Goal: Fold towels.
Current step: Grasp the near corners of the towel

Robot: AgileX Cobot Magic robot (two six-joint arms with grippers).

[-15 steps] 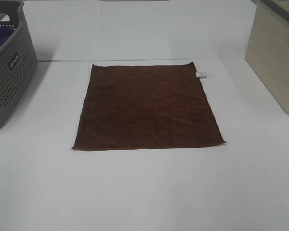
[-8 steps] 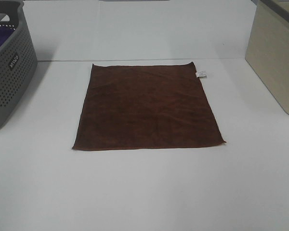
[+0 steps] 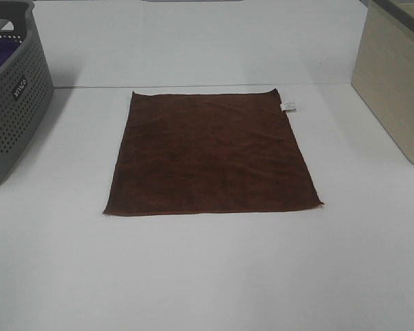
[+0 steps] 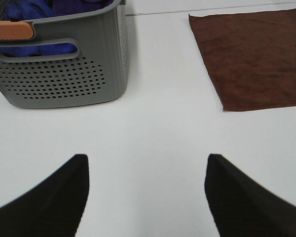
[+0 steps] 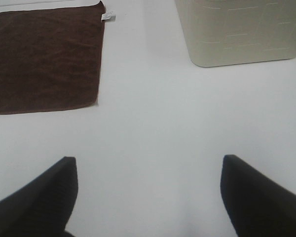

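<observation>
1. Left jaws – spread wide, holding nothing and touching nothing, hanging above bare white worktop (image 3: 207,276) near the basket.
2. Right jaws – likewise wide apart and empty, over bare worktop between the towel's near right corner and the beige bin.
3. Grey perforated basket (image 3: 14,103), at the left edge of the worktop, holds bunched purple-blue cloth (image 4: 34,10).
4. The dark brown towel (image 3: 210,155) lies flat and unfolded at the middle of the worktop, well apart from both containers; its small white tag (image 3: 288,106) sticks out at the far right corner.
5. Beige bin (image 3: 393,83) stands at the right edge; what is in it cannot be told.
</observation>
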